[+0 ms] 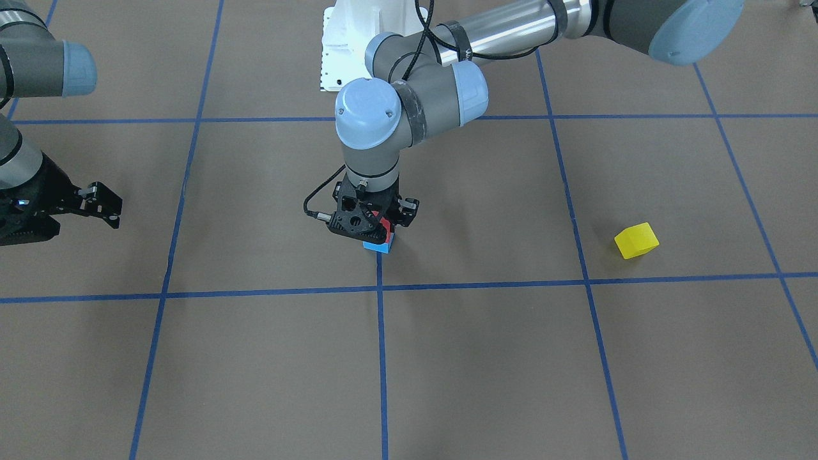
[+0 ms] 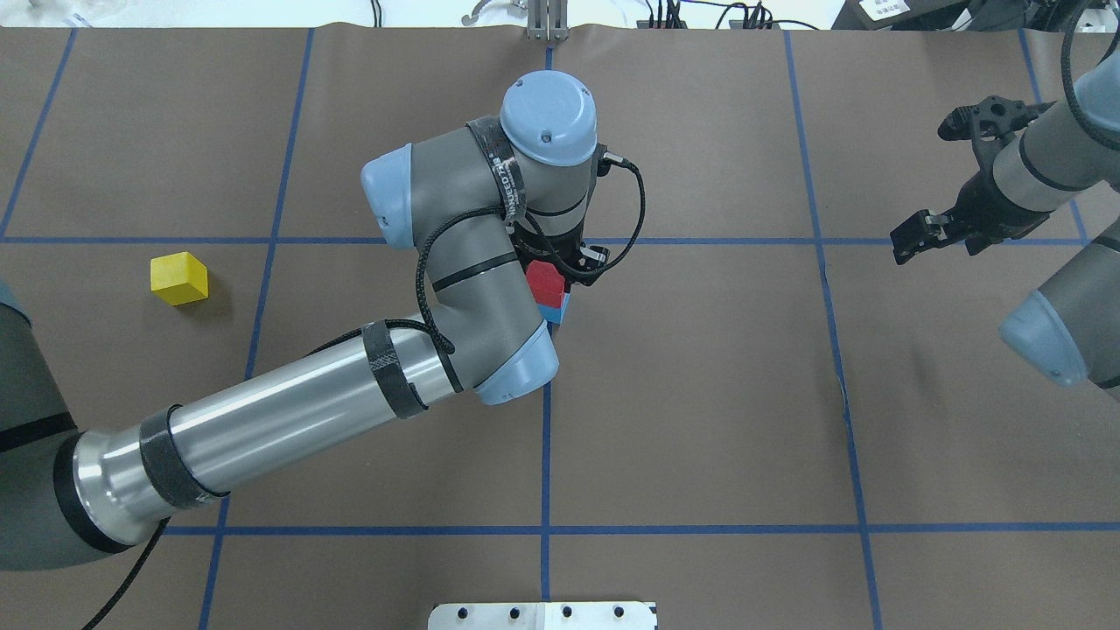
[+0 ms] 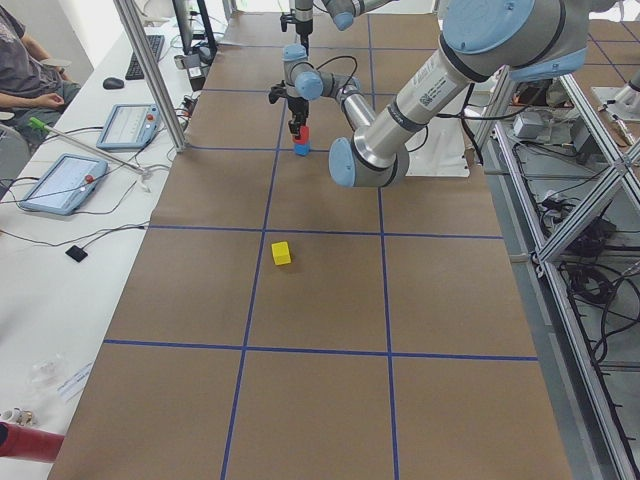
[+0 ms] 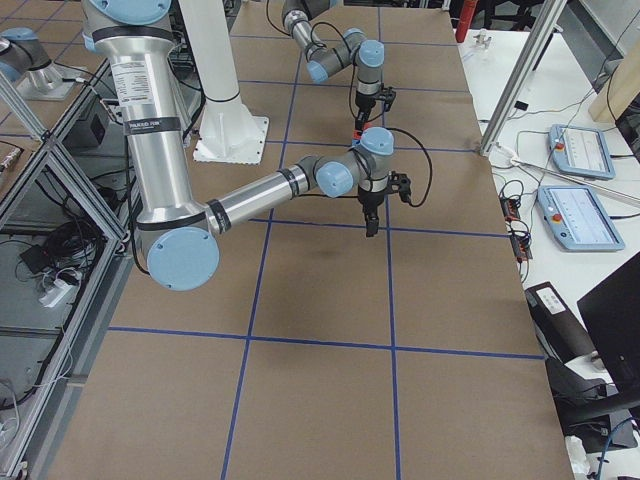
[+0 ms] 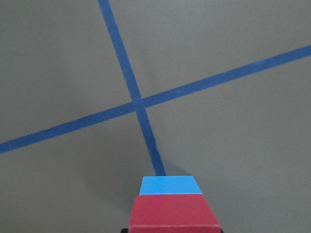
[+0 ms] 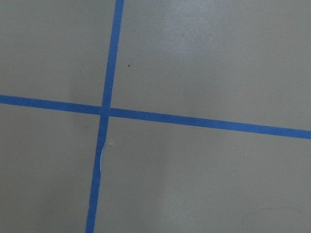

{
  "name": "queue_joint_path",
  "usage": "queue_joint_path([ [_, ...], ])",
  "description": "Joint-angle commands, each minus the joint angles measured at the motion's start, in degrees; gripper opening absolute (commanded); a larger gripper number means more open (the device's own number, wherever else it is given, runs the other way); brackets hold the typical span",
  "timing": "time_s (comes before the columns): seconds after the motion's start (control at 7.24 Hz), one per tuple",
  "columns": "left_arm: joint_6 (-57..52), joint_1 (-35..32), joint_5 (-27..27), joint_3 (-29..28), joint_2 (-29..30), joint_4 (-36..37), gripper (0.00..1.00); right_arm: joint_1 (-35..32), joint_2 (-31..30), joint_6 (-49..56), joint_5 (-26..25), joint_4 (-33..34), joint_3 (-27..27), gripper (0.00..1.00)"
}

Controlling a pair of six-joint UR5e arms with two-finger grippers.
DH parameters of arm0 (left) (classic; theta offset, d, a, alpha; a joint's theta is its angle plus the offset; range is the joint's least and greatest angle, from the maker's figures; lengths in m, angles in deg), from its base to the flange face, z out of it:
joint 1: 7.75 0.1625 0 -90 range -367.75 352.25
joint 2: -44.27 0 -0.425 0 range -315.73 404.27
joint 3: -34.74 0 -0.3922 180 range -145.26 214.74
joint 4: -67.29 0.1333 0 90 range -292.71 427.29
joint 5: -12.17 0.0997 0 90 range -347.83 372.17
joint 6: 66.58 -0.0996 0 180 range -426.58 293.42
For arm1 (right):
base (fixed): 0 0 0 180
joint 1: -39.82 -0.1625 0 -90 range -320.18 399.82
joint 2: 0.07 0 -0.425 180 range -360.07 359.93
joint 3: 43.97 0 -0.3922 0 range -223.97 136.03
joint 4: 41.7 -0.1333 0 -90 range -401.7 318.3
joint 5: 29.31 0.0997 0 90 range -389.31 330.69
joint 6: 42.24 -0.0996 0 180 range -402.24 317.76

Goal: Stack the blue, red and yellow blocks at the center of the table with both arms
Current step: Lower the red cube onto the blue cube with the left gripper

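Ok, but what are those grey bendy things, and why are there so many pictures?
They are two robot arms at a table. Each ends in a gripper that pinches. Six cameras look at once: one facing the robot, one from above, one at each table end, one on each wrist. The left gripper is around a red block that sits on a blue block in the middle; I can't tell if it squeezes. A yellow block lies alone. The right gripper is open and holds nothing.

A red block [image 5: 172, 213] fills the bottom middle of the view and seems to sit squarely on a blue block [image 5: 170, 185]. Beyond them, two blue tape lines [image 5: 138, 103] cross on the brown tabletop [image 5: 233, 141], one running down to the blocks.
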Motion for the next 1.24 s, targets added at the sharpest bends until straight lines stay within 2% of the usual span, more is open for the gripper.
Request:
queue_joint_path([
  [0.0,0.00,0.00,0.01,-0.09,0.00,0.00,0.00,0.01,0.00,0.01,-0.01,0.00,0.01,1.00],
  [0.14,0.00,0.00,0.01,-0.35,0.00,0.00,0.09,0.01,0.00,0.01,-0.01,0.00,0.01,1.00],
  [0.28,0.09,0.00,0.01,-0.35,0.00,0.00,0.34,0.01,0.00,0.01,-0.01,0.00,0.01,1.00],
  [0.41,0.18,0.09,0.01,-0.35,0.00,0.00,0.52,0.01,0.00,0.01,-0.01,0.00,0.01,1.00],
  [1.1,0.35,0.09,0.19,-0.35,0.35,0.00,0.57,0.01,0.09,0.18,-0.01,0.00,0.01,1.00],
])
